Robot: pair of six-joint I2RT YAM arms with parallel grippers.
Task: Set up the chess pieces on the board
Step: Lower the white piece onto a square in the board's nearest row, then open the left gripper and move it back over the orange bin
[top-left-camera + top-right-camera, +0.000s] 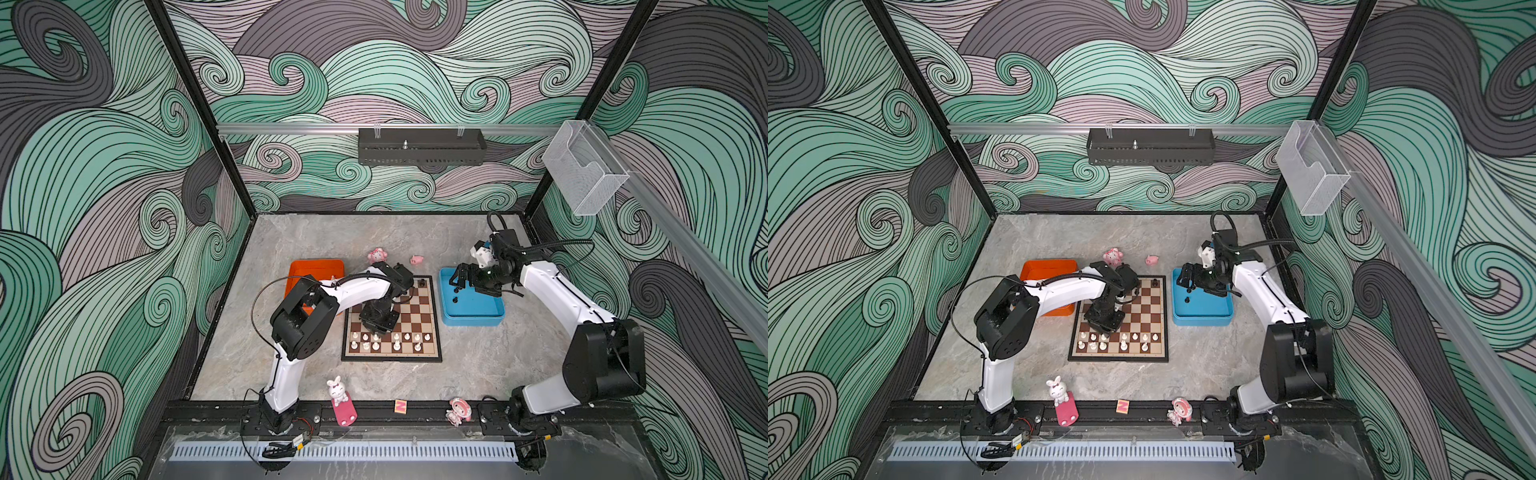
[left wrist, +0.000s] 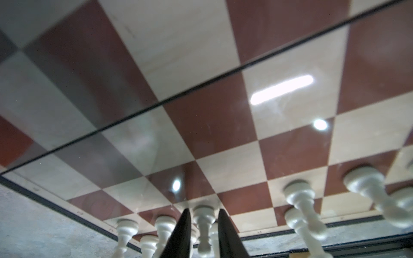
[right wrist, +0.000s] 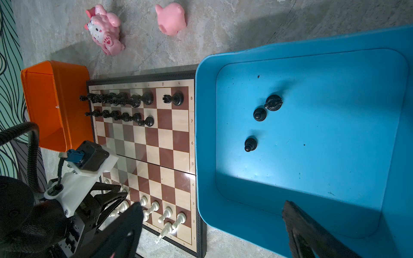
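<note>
The board point(image 1: 419, 311) lies mid-table, seen in both top views point(image 1: 1146, 311). White chess pieces point(image 1: 397, 338) fill much of its two near rows; black ones point(image 3: 125, 100) stand in its two far rows. My left gripper point(image 2: 203, 211) hangs low over the near rows point(image 1: 376, 328). Its fingers are slightly apart on either side of a standing white pawn point(image 2: 203, 221), with a small gap on each side. My right gripper point(image 3: 213, 204) is wide open and holds nothing, over the blue tray point(image 1: 473, 318). Three black pieces point(image 3: 259, 114) stand in that tray.
An orange tray point(image 1: 316, 268) sits left of the board, partly under my left arm. Two pink toys point(image 1: 377, 255) point(image 1: 416, 260) lie behind the board. A rabbit figurine point(image 1: 338, 390), a small block point(image 1: 400, 406) and a pink doll point(image 1: 458, 411) line the front edge.
</note>
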